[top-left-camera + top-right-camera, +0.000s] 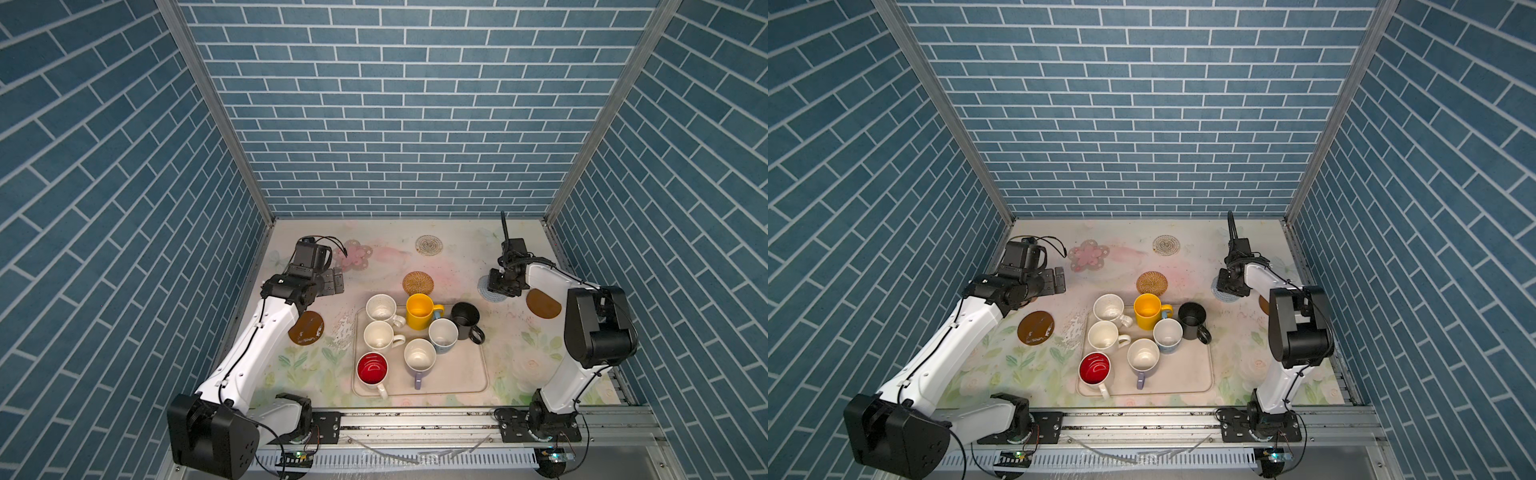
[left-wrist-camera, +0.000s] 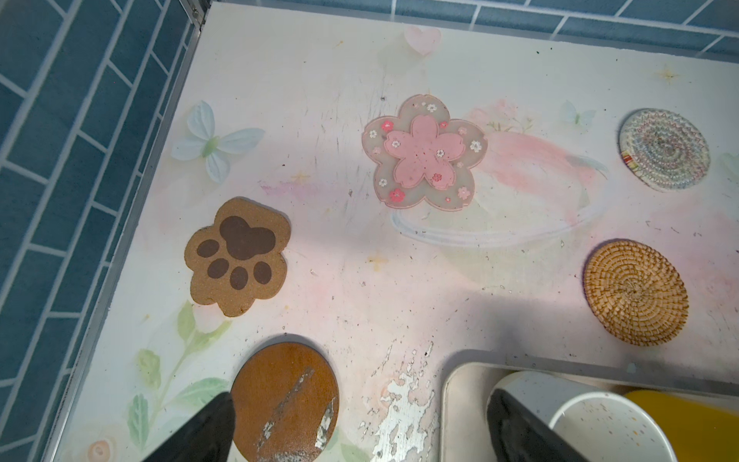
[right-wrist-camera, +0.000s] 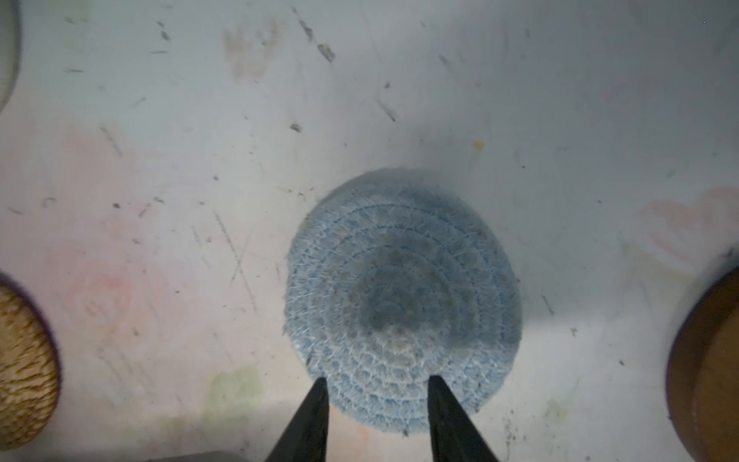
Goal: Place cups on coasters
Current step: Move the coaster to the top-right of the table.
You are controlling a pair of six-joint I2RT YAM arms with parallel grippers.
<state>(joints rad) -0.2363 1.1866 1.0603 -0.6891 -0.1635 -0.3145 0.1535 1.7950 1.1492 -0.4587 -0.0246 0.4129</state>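
Observation:
Several cups stand on the cream tray [image 1: 465, 374]: two cream-white [image 1: 381, 307] [image 1: 378, 335], yellow [image 1: 419, 311], light blue [image 1: 443, 334], lavender [image 1: 419, 356] and red-inside [image 1: 372, 369]. A black cup [image 1: 465, 318] stands at the tray's far right corner. No coaster carries a cup. My right gripper [image 3: 377, 380] hangs low over the near part of a blue woven coaster [image 3: 400, 280], jaws narrowly apart and holding nothing. My left gripper [image 2: 360, 400] is wide open between a brown disc coaster [image 2: 286, 400] and a cream-white cup [image 2: 600, 424]. The paw coaster [image 2: 238, 256] shows only in the left wrist view.
The pink flower coaster [image 1: 357, 255], a pale woven round [image 1: 429, 245] and the rattan round [image 1: 417, 283] lie beyond the tray. A second brown disc [image 1: 542, 303] lies beside my right arm. Blue brick walls enclose the table on three sides.

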